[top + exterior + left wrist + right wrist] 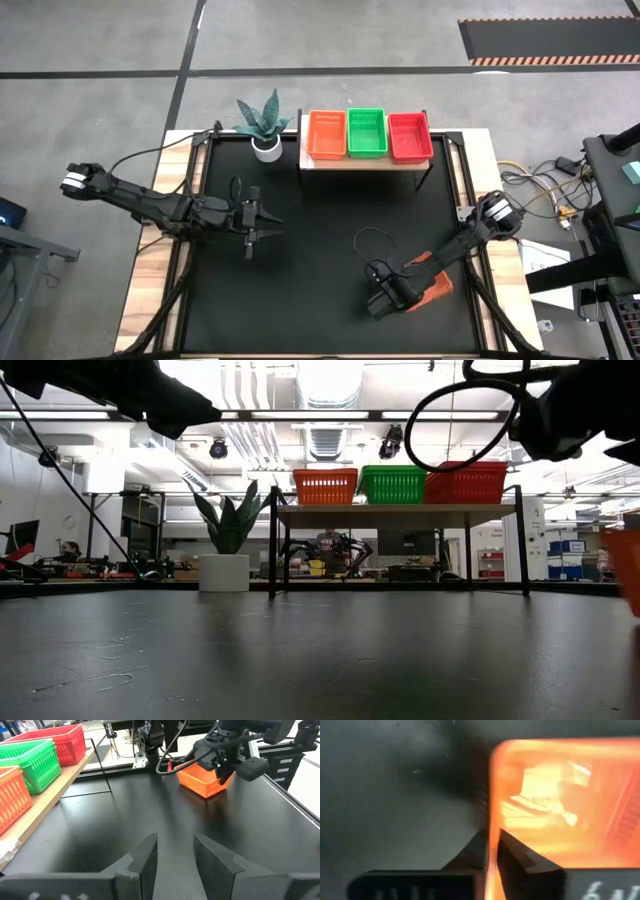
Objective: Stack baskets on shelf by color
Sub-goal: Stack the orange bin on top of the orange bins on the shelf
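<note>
Shelf [362, 164] carries orange [326, 134], green [366, 132], red baskets [409, 136], possibly stacked.

Two dark jointed arms, black looping cables, dark wrist ends, angular black jaws.

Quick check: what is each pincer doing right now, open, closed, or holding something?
Left pincer: open, empty, over the mat.
Right pincer: closed on the rim of an orange basket.
</note>
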